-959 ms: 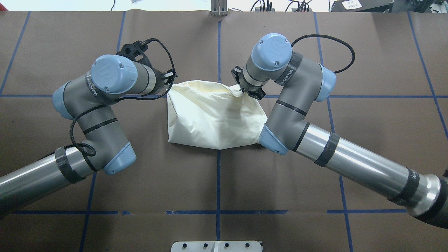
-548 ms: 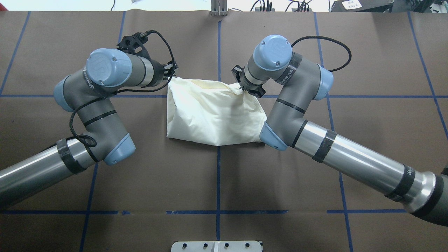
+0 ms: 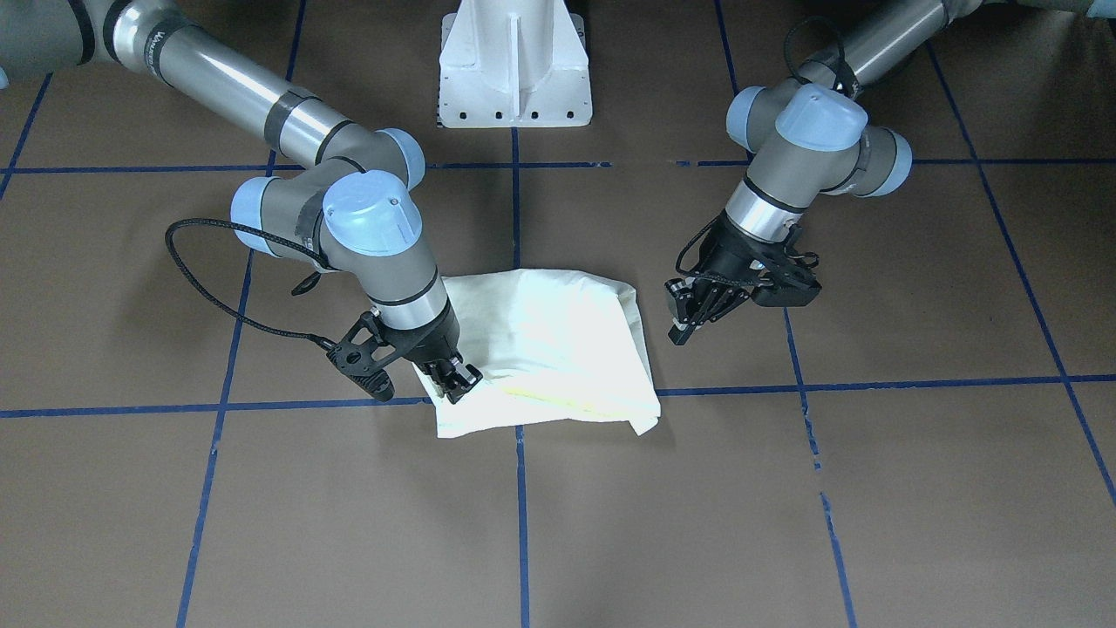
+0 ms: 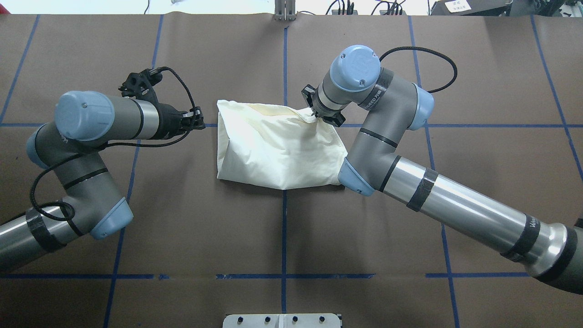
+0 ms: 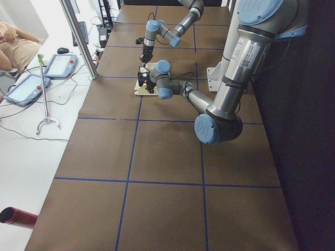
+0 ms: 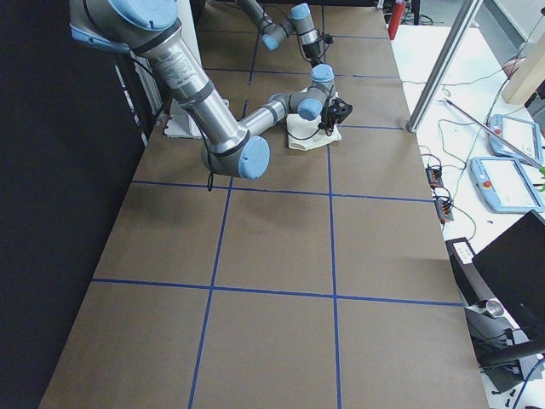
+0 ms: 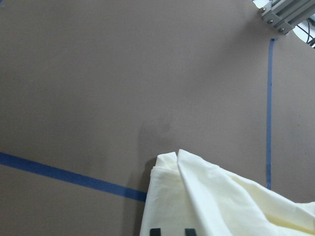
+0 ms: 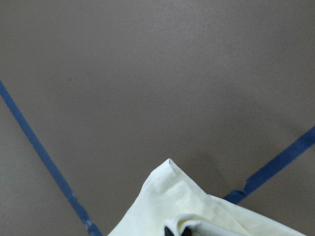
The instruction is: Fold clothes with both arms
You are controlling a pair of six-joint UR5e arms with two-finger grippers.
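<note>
The cream-white shirt (image 4: pixel 273 146) lies folded in a bundle at the table's middle, plain side up; no print shows. It also shows in the front view (image 3: pixel 558 340). My right gripper (image 4: pixel 319 116) is shut on the shirt's far right corner, low at the table (image 3: pixel 455 381); its wrist view shows cloth (image 8: pixel 167 201) pinched at the tips. My left gripper (image 4: pixel 198 120) is nearly shut and empty, a short way left of the shirt and apart from it (image 3: pixel 684 321). Its wrist view looks onto the shirt's far left corner (image 7: pixel 197 196).
The brown table cover bears a grid of blue tape lines (image 4: pixel 284 228). The white pedestal base (image 3: pixel 514 70) stands at the robot's side. An aluminium post (image 4: pixel 284 9) stands at the far edge. Teach pendants (image 5: pixel 57 65) lie beyond the table's far side.
My left gripper has let go of the shirt's far left corner and drawn back to the left. The right gripper has stayed shut on its corner. The shirt has settled.
</note>
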